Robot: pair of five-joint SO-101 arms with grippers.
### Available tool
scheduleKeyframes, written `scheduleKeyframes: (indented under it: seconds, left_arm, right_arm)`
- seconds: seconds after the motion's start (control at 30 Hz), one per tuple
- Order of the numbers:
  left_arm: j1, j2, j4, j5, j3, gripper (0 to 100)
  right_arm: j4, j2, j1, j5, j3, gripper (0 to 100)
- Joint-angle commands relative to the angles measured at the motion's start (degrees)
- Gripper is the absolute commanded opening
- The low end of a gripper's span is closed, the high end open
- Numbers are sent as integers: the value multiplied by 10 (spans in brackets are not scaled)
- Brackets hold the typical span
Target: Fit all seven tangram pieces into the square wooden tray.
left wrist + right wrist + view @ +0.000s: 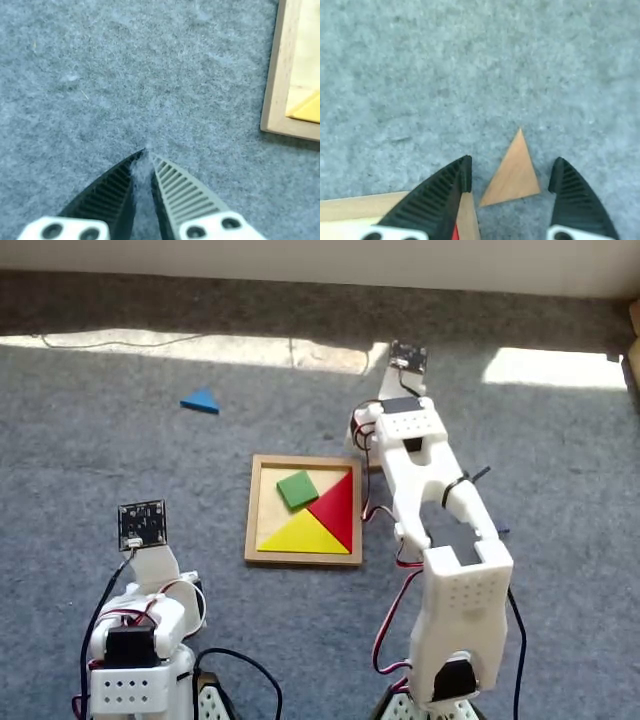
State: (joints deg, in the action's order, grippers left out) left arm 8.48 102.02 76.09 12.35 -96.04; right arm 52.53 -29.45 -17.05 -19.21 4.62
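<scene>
Grey carpeted bench, sunlit strip along the far edge; tray [252, 510] at centre holds green square [297, 490], red triangle [338, 505] and yellow triangle [300, 535], blue triangle [201, 401] loose far left. Right hand [512, 161] gapes wide astride a tan triangle [512, 175] by the tray's far-right corner, arm hiding both from above. Left hand [148, 154] near left, tips almost touching, empty.
</scene>
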Motion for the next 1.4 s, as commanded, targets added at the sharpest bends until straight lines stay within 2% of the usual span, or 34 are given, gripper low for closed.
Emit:
scheduleKeyframes:
  seconds: [0.0, 0.47, 0.7, 1.0, 1.37]
  left_arm:
    - [-7, 9, 3, -4, -11, 5]
    - [-7, 9, 3, -4, -11, 5]
    - [-7, 9, 3, -4, -11, 5]
    - [-7, 9, 3, -4, -11, 5]
    - [-7, 9, 3, -4, -11, 5]
  right_arm:
    - [3, -19, -4, -4, 6, 249]
    - [30, -37, -1, -2, 5, 149]
    - [90, -36, 1, 6, 8, 122]
    - [175, 36, 29, 120, 9, 119]
    - [182, 197, 17, 314, -224, 119]
